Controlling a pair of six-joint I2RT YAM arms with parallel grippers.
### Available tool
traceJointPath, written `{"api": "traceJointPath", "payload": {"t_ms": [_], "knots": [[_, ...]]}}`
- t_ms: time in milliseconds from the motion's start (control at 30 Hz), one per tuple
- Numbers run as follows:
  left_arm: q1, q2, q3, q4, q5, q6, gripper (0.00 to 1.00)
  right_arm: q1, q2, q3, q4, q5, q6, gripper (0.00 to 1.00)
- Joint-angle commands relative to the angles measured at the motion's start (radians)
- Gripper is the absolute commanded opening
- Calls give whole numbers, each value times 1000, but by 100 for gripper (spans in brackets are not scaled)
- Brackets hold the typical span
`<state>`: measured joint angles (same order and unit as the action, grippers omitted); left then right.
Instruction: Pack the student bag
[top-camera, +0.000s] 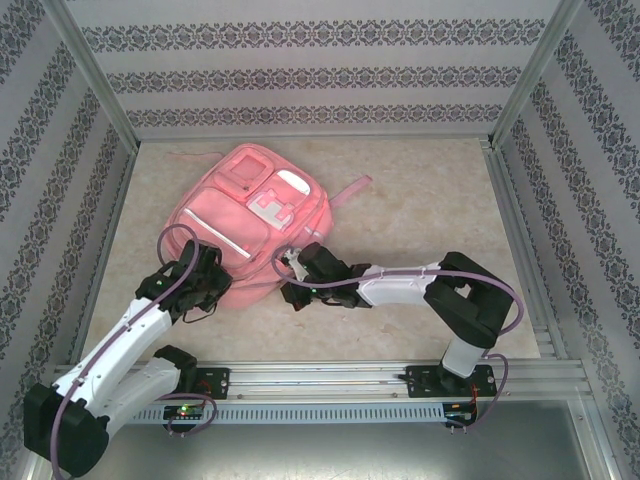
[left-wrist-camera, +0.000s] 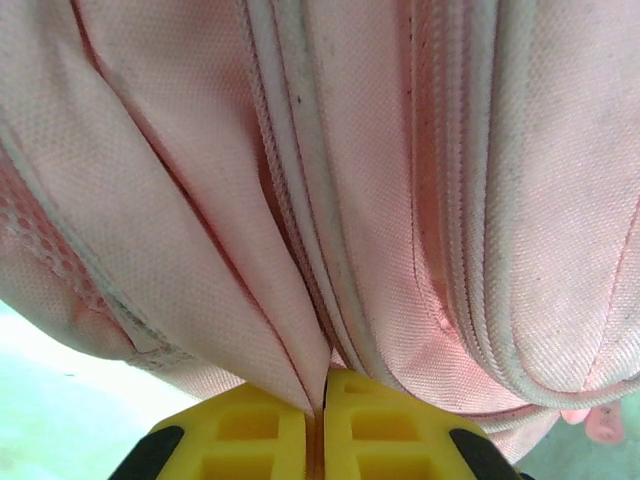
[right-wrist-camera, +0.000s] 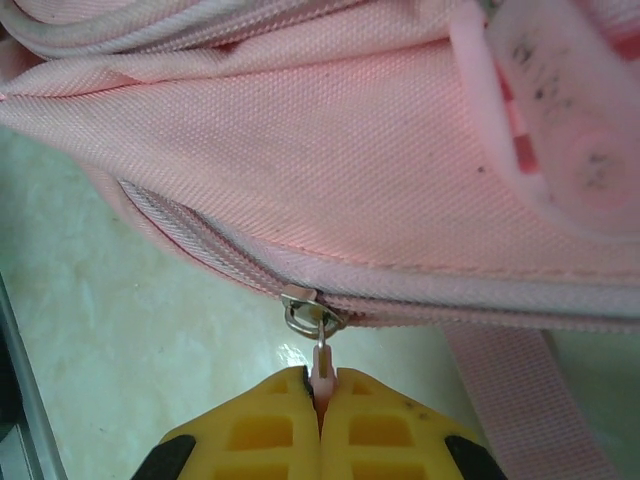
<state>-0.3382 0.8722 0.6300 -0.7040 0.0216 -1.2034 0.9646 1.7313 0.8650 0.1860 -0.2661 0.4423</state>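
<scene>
— When the table is viewed from above, where is the bag located?

— It lies flat on the table, left of centre and toward the far wall, with its front pockets facing up. One strap trails out from its far right side.

— State the position and condition of the left gripper.

— It is at the near left corner of the bag. In the left wrist view its yellow fingers are pressed together. A fold of pink fabric runs down into the seam between them, so this gripper is clamped on the bag.

— State the same for the right gripper.

— It is at the near right edge of the bag. In the right wrist view its fingers are closed on the pink zipper pull. The pull hangs from a metal slider.

— Where is the slider on the zipper?

— It sits partway along the track. To its right the track runs on as a closed pale band. Whether the track to its left is open cannot be determined.

— Note anything adjacent.

— A pink webbing band runs from under the zipper down across the table. Both arms reach in from the near edge, well apart at their bases.
</scene>
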Motion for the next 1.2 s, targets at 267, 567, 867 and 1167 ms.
{"api": "traceJointPath", "payload": {"t_ms": [267,567,867,1167], "knots": [[55,-30,31,-86,61,-27,47,66,108,114,14,-11,35,0],[-70,-99,-50,-15,20,-297,49,66,105,97,36,13,36,0],[-166,20,-57,118,-79,-360,50,65,93,82,51,19,42,0],[-164,55,-66,170,-141,-338,28,62,85,67,52,24,43,0]]}}
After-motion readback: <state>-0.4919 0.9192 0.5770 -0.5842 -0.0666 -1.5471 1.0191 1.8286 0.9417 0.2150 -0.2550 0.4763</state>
